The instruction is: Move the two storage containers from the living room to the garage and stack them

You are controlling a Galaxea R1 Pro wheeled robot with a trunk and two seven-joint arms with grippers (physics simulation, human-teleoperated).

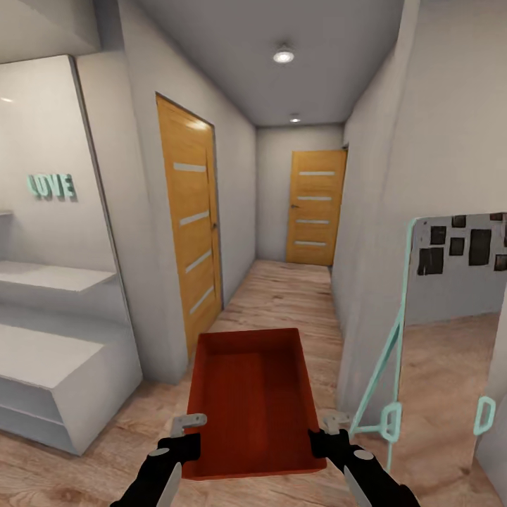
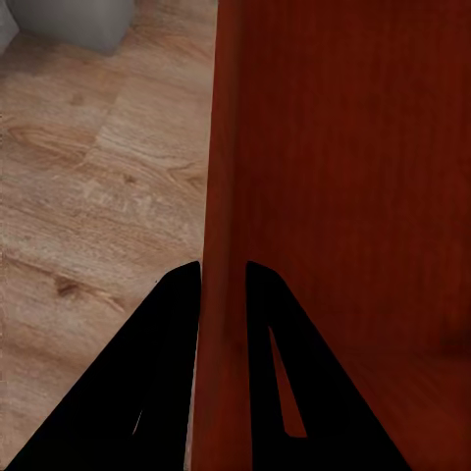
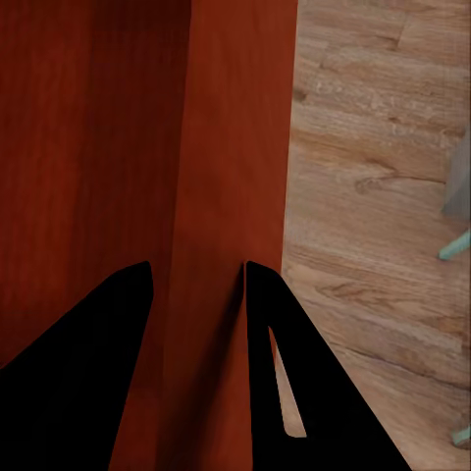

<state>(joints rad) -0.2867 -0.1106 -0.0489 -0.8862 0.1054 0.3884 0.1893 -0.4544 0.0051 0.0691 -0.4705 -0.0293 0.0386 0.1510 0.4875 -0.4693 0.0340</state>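
Bin [image 1: 253, 394], orange-red, empty: left hand [image 1: 184, 438] and right hand [image 1: 329, 435] each clamped on a side wall, carried down hallway; garage not reached, stacking undone.

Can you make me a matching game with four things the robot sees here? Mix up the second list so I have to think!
Things:
1. bin
2. far door
3. LOVE letters
4. ceiling lamp

Descriptions:
A. mint green, on the wall at the left
B. glowing white, overhead
C. orange-red, held by both grippers
D. wooden, at the end of the hallway

Pairs: 1-C, 2-D, 3-A, 4-B
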